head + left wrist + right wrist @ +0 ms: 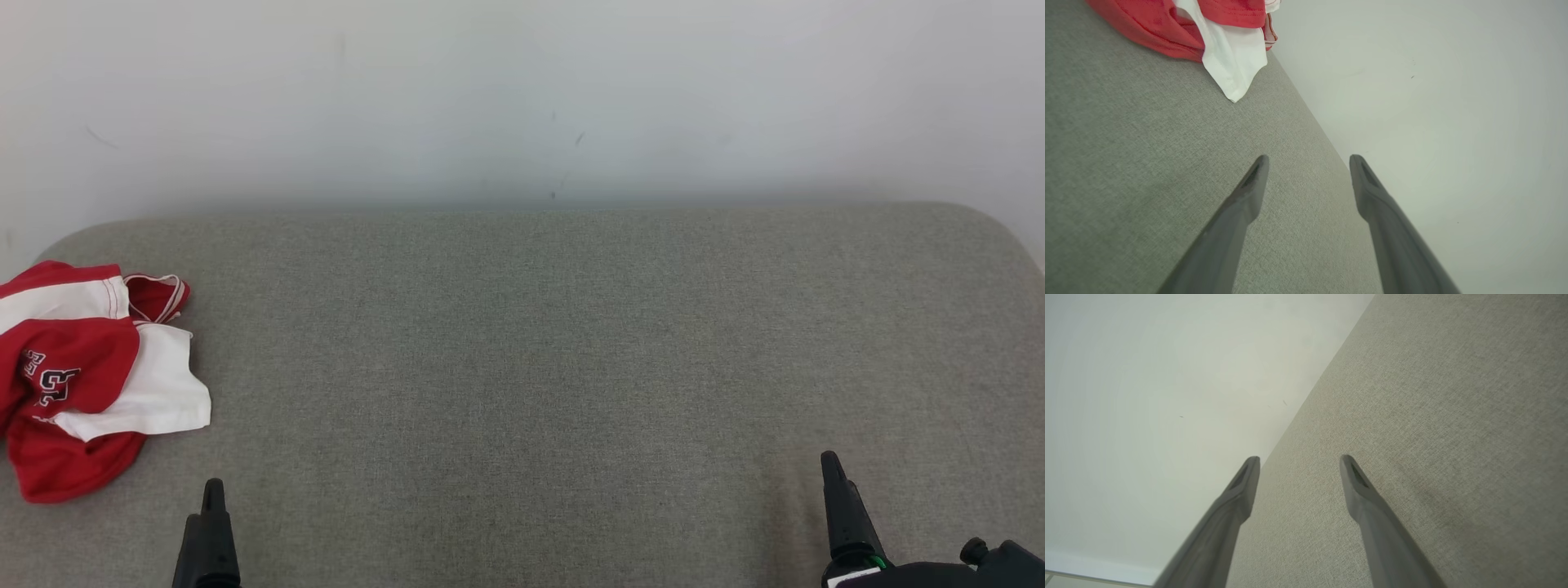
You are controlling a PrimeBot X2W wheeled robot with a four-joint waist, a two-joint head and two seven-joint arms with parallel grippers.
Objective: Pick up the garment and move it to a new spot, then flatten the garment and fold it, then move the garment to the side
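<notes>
The garment [90,376] lies crumpled at the left edge of the grey fabric surface [522,343], a heap of red and white cloth with dark lettering on one red panel and a white flap spread out towards the middle. Its left side runs past what my head view takes in. From my left wrist I see that white flap come to a corner pointing back at my fingers, with bare grey weave between the cloth and me. My left gripper [1309,157] hovers near the front edge, just to the right of the heap and not touching it; its two dark fingers stand wide apart and hold nothing. The middle of the surface stretches flat and bare to the far edge, where a pale wall [522,98] with a few small dark marks rises behind it. My right gripper [1299,458] sits towards the front right corner, well apart from the garment, fingers likewise spread wide over the grey weave and gripping nothing.
</notes>
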